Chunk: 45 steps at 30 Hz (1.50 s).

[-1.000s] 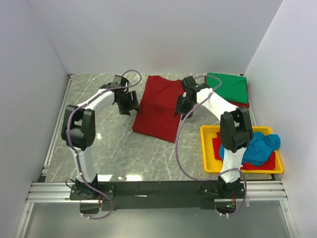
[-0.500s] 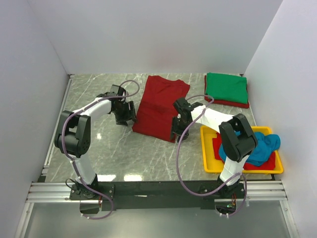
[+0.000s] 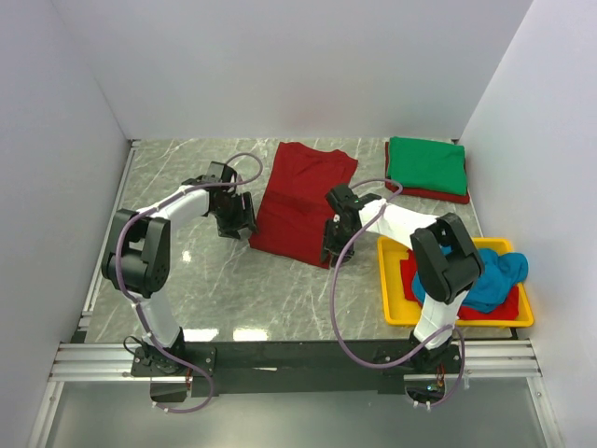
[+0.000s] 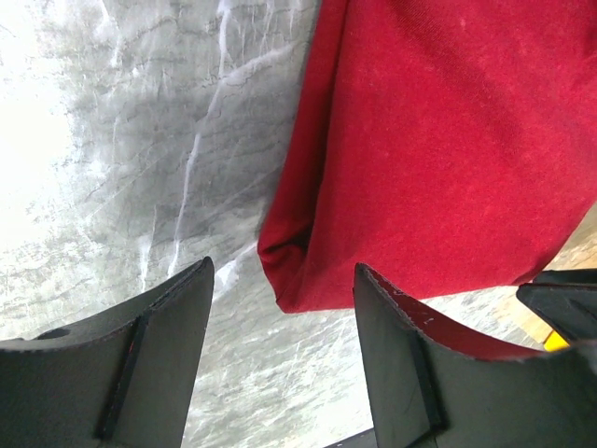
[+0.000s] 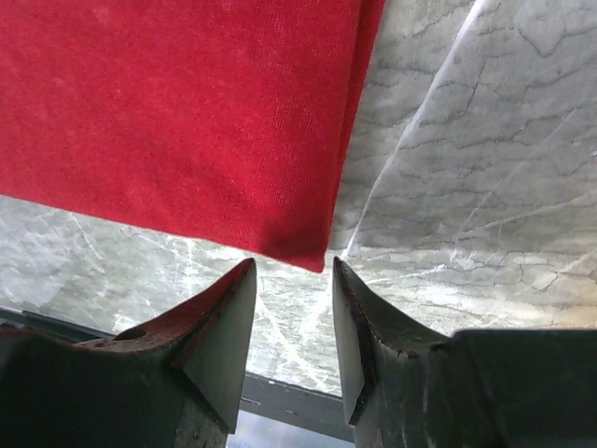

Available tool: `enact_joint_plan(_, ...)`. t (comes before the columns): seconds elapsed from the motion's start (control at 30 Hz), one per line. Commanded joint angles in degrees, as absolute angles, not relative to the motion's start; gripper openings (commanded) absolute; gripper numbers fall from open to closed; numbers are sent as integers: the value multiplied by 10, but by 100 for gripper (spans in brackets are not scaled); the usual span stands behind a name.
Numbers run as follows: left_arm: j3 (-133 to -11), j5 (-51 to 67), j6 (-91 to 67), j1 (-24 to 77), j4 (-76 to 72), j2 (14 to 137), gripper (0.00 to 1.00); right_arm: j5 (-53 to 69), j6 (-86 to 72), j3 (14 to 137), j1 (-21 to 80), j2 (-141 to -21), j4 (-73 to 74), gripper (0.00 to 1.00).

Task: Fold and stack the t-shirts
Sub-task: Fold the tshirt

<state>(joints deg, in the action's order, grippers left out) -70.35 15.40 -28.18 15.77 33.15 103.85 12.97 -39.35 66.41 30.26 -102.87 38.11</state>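
Observation:
A dark red t-shirt (image 3: 300, 198) lies folded into a long strip in the middle of the table. My left gripper (image 3: 244, 222) is open, just off the shirt's near left corner (image 4: 289, 280). My right gripper (image 3: 330, 252) is open, just off its near right corner (image 5: 303, 252). Neither touches the cloth. A folded green t-shirt (image 3: 426, 165) lies on a folded red one at the back right. A teal blue t-shirt (image 3: 485, 280) lies crumpled on another red one in the tray.
A yellow plastic tray (image 3: 387, 280) stands at the near right, close to my right arm. White walls close in the table on the left, back and right. A metal rail (image 3: 298, 355) runs along the near edge.
Both grippers have come down from the shirt's middle toward its near corners. In the last half second they barely moved.

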Motion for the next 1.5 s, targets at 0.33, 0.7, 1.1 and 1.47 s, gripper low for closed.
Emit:
enact_joint_plan(0.33, -676, 166, -286, 159, 308, 1000, 66, 122, -389, 666, 308, -1051, 372, 40)
enact_joint_plan(0.7, -682, 160, -301, 166, 306, 1015, 63, 123, -388, 662, 308, -1061, 373, 17)
enact_joint_plan(1.1, -695, 127, -309, 167, 344, 1045, 50, 119, -390, 663, 307, -1061, 377, 13)
enact_joint_plan(1.47, -708, 138, -304, 170, 352, 1078, 40, 117, -390, 664, 308, -1062, 378, 13)
